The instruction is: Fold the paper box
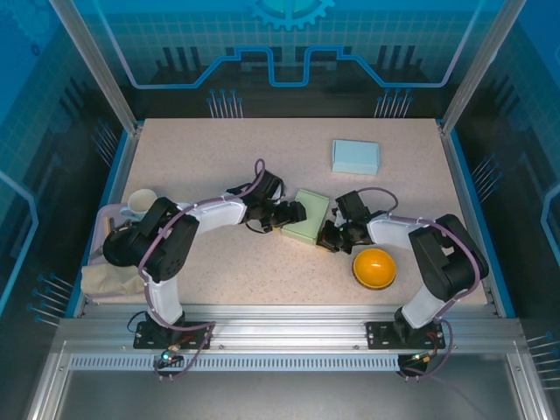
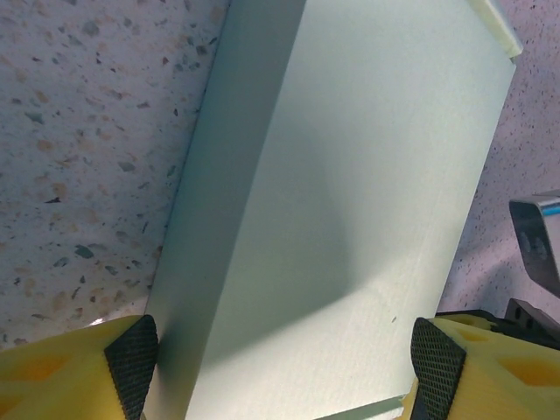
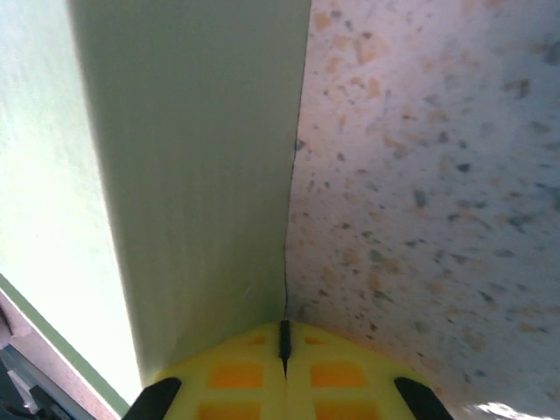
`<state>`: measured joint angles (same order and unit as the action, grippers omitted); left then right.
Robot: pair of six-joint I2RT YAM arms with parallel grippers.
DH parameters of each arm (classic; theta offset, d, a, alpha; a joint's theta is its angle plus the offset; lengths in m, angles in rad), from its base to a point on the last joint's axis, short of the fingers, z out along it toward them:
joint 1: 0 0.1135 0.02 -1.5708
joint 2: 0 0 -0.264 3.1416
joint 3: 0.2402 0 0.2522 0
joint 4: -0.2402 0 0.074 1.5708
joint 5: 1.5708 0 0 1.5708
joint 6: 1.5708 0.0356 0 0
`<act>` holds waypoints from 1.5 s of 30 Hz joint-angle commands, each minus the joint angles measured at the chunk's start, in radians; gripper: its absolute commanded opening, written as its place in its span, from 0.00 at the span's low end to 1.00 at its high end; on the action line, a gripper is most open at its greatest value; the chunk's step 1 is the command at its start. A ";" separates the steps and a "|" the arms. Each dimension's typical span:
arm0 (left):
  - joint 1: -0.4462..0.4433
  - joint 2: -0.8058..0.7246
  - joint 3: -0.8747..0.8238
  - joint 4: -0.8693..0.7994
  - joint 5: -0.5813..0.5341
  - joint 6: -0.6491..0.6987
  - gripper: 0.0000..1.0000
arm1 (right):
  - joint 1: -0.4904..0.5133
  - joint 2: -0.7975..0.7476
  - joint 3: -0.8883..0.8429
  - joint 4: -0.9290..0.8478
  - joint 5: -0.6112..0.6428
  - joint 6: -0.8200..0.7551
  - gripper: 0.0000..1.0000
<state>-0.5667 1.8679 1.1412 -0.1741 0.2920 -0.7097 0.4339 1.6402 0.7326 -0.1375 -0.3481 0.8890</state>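
Overhead, the green box point(image 1: 306, 217) lies mid-table point(image 1: 219, 157), with the left gripper point(image 1: 293, 213) at its left end and the right gripper point(image 1: 329, 238) at its near right corner. A blue box point(image 1: 355, 157) sits well beyond the green box, and a yellow bowl point(image 1: 374, 267) lies near it on the arms' side.

From the left wrist, the left gripper point(image 2: 284, 367) is spread wide across the green box point(image 2: 350, 201), a pad point(image 2: 133, 354) by each long side. A pale flap point(image 2: 494, 26) pokes out at the far corner.

From the right wrist, the right gripper point(image 3: 284, 350) has its jaws together, its tip at the foot of the green box's point(image 3: 201, 157) side wall.

The green box looks nearly formed, so the step seems to be closing the last walls. The next move likely calls for the right tip to push that wall flush while the left gripper stops the box sliding.
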 commanded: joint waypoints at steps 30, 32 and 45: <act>-0.232 0.070 -0.016 0.233 0.074 -0.319 0.78 | -0.002 0.146 0.047 0.222 -0.150 -0.039 0.00; -0.215 0.054 -0.006 0.176 0.054 -0.285 0.78 | -0.006 0.122 0.039 0.202 -0.123 -0.028 0.00; -0.011 -0.135 0.064 -0.195 -0.163 -0.092 0.82 | -0.035 -0.196 0.073 -0.191 0.234 -0.165 0.32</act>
<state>-0.5934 1.8256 1.1778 -0.2474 0.1635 -0.8577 0.3939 1.4975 0.7437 -0.2008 -0.2344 0.8249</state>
